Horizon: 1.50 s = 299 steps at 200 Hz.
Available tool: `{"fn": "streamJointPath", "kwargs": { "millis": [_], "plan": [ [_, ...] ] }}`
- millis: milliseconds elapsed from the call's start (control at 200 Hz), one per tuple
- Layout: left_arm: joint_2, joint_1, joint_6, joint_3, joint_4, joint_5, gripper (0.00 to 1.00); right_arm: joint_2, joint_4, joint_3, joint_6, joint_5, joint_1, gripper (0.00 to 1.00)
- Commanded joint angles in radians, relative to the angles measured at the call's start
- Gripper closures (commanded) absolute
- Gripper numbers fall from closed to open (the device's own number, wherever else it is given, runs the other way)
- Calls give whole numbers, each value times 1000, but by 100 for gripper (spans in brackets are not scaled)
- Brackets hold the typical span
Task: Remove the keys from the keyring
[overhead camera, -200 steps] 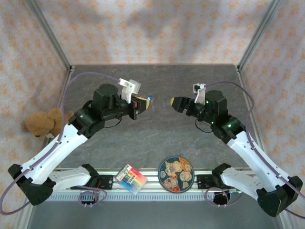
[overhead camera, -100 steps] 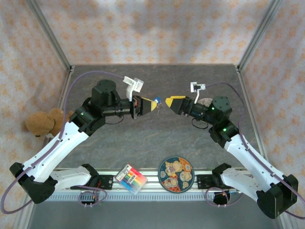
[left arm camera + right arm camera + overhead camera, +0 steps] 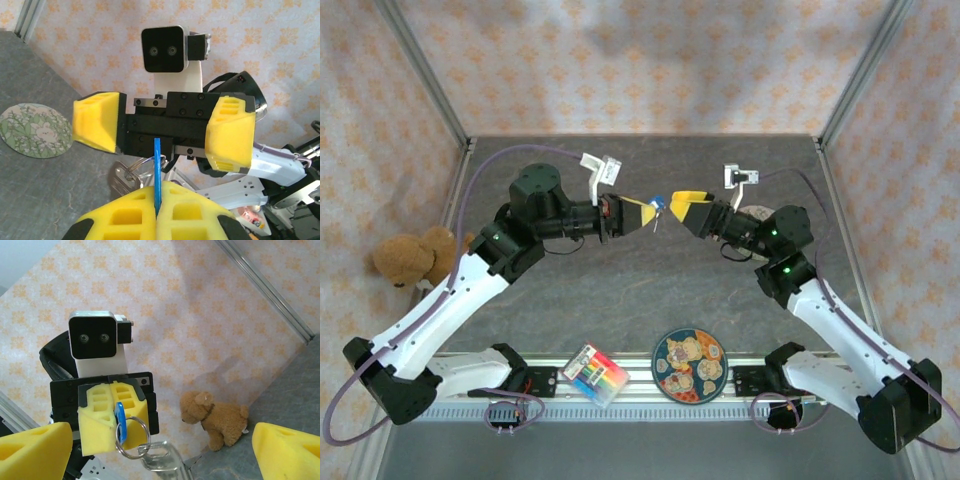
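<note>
Left gripper [image 3: 158,205]: nearest in its own wrist view; yellow pads pressed together, pinching the keyring by its lower edge.
Keyring [image 3: 157,165]: thin blue tag, standing edge-on out of the closed pads and held in the air above the table.
Metal loop [image 3: 131,436]: threaded through the tag and hanging below it against the left pads.
Key [image 3: 161,456]: small and silvery, dangling from the bottom of the loop, touching neither gripper's pads.
Handling, judged: light, stiff and smooth. It is likely to swing on the loop and slip in foam pads. Best taken across the flat faces of its head, clear of the loop.
Right gripper [image 3: 164,126]: just beyond the tag, facing it, pads spread wide and holding nothing.
Relation: the key sits between the spread pads' line of approach, low in the right wrist view, not yet enclosed.
Teddy bear [image 3: 215,417]: far behind, by the wall.
</note>
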Motion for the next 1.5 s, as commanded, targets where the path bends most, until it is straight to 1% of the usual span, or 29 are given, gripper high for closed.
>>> {"fn": "streamJointPath", "kwargs": {
  "millis": [0,255,405,475,541,661,756,876,936,1131,1326,1492],
  "plan": [
    [4,8,-46,-13,87,33,100,16,129,1,29,-23,24,7],
    [-5,7,-77,-33,153,27,100,56,230,13,49,-39,101,10],
    [-22,9,-80,-55,182,0,100,63,279,8,76,-39,109,15],
    [-34,9,-83,-71,207,-15,100,65,314,2,97,-37,111,19],
    [-43,9,-79,-77,209,-28,100,65,334,-5,109,-30,112,27],
    [-60,13,-65,-89,203,-64,100,64,357,-14,126,-23,111,36],
    [-69,15,-72,-101,220,-72,100,68,369,-22,137,-16,112,34],
    [-63,15,-105,-107,260,-57,100,79,366,-23,134,-5,114,20],
    [-56,15,-128,-114,290,-43,100,88,371,-18,132,-3,117,18],
    [-52,15,-170,-132,341,-33,100,116,398,6,135,-11,132,20],
    [-49,15,-213,-150,399,-33,100,134,465,3,161,-8,136,20],
    [-58,15,-211,-170,415,-60,100,150,513,8,185,-10,150,28]
  ]
}}
